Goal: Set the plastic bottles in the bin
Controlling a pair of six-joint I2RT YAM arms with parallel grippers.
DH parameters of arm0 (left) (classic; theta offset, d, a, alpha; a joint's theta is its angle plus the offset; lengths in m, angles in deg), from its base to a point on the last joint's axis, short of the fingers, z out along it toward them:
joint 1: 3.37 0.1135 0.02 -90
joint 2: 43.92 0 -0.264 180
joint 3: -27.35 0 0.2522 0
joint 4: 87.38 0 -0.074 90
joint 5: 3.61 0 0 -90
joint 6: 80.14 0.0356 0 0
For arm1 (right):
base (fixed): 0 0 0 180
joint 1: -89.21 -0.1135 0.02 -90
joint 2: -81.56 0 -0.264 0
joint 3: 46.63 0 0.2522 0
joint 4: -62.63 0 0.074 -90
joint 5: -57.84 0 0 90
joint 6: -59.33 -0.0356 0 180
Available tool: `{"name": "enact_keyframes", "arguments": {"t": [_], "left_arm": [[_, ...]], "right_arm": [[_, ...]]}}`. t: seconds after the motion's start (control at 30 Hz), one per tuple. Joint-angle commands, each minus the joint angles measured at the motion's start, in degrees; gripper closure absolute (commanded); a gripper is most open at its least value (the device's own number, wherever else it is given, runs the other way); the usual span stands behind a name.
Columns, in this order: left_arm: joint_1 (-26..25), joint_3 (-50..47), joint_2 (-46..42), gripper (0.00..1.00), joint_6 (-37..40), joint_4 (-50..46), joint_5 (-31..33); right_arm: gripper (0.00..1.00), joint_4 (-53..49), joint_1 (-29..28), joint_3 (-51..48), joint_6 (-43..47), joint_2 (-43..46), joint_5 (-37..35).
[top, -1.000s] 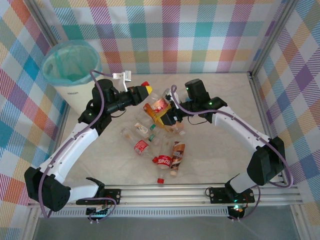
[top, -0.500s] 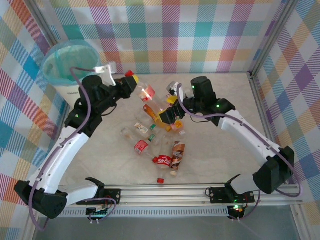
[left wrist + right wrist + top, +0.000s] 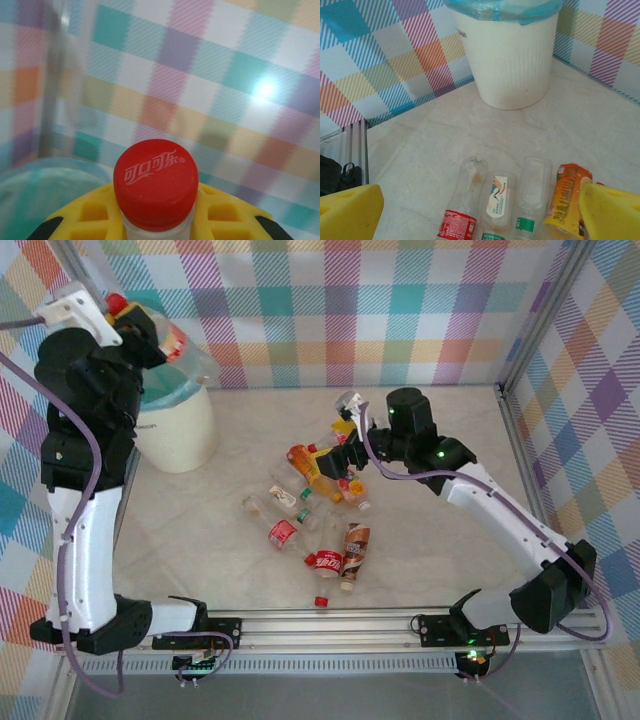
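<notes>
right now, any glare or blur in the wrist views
Left wrist: a glare spot sits on the plaid wall, which is soft behind the sharp red cap. Right wrist: its own yellow fingers blur at the bottom corners, while the bin and bottles are crisp.

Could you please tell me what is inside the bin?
Its teal liner shows inside the bin; the left gripper, holding a red-capped bottle, covers most of the opening.

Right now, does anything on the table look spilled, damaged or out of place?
Nothing looks spilled. The plastic bottles lie on their sides in a loose heap on the table. In the right wrist view, the red-labelled clear bottle has a dented, crumpled base.
</notes>
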Motion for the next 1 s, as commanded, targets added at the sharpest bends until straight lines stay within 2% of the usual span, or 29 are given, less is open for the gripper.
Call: {"name": "enact_keyframes", "arguments": {"t": [0.0,0.17,0.37,0.6,0.97], "left_arm": [[4.6,5.27,4.71,1.0,6.35,-4.08,6.66],[12.57,11.99,13.36,1.0,6.28,-5.15,4.34],[19.65,13.66,23.02,1.0,1.13,-3.21,-5.51],[20.48,16.11,32.46,1.0,0.28,-5.72,-10.45],[20.48,16.13,38.2,1.0,-0.32,-9.24,-15.29]], "right_arm": [[0.0,0.53,-1.55,3.16,-0.4,-1.27,2.13],[0.0,-0.64,-3.3,4.28,0.41,-2.41,2.32],[0.0,-1.63,-4.13,3.54,0.41,-3.0,2.24],[0.0,-4.29,-4.22,1.28,3.49,-2.0,-0.14],[0.0,-6.46,-4.13,-3.28,4.72,-0.28,-3.78]]}}
